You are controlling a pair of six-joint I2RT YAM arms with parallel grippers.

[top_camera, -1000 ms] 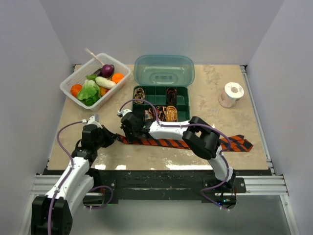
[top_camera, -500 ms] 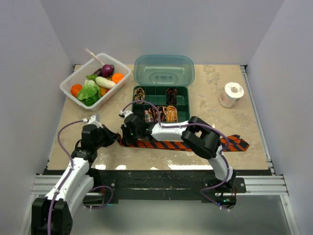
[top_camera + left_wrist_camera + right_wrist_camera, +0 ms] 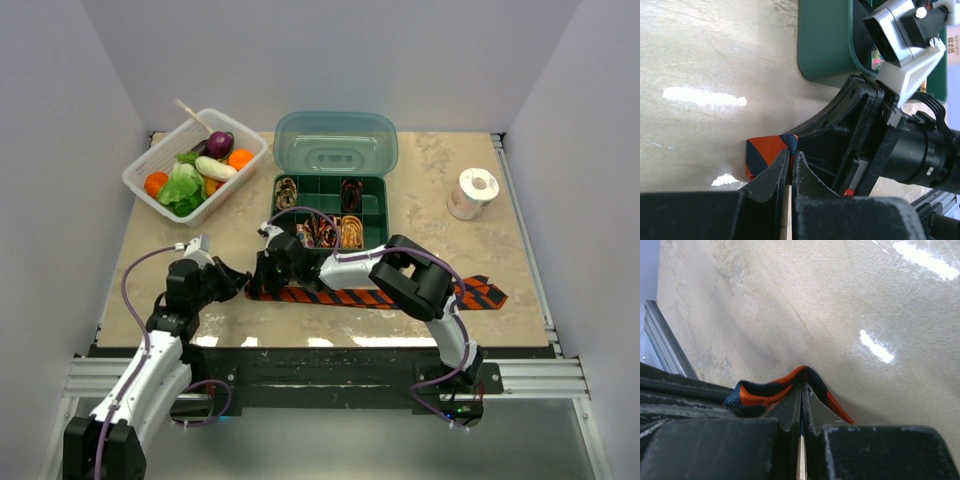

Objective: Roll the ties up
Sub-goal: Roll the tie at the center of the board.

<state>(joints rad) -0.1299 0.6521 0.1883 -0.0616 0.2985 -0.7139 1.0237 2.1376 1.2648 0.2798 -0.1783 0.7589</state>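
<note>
At the far left corner of the bench [image 3: 130,290] sits a white basket [image 3: 140,170] of vegetables, well out of the working area and no part of this job. Toward the near edge, left of the middle, the left gripper [image 3: 791,156] is pinched almost fully together on the folded end of the striped tie [image 3: 764,156]. This looks like an anchoring hold, so the starting fold cannot slide while the other arm works. Just beside it, the right gripper [image 3: 802,390] reaches across from the right. Its jaws are closed tight on a small raised fold of the same cloth, which humps up in an orange and navy ridge at the fingertips. That close pairing suits starting a coil, one side holding the end and the other turning cloth over it. The rest of the tie lies flat along the near edge, running rightward under the right arm to its wide end near the right side, so most of its length is not yet rolled. Behind the grippers, at mid-bench, a green box [image 3: 382,212] stands with its lid [image 3: 335,145] tipped back, and several compartments already hold coiled ties [image 3: 350,232], presumably where this one goes. A roll of paper [image 3: 472,193] stands apart by the right edge.
</note>
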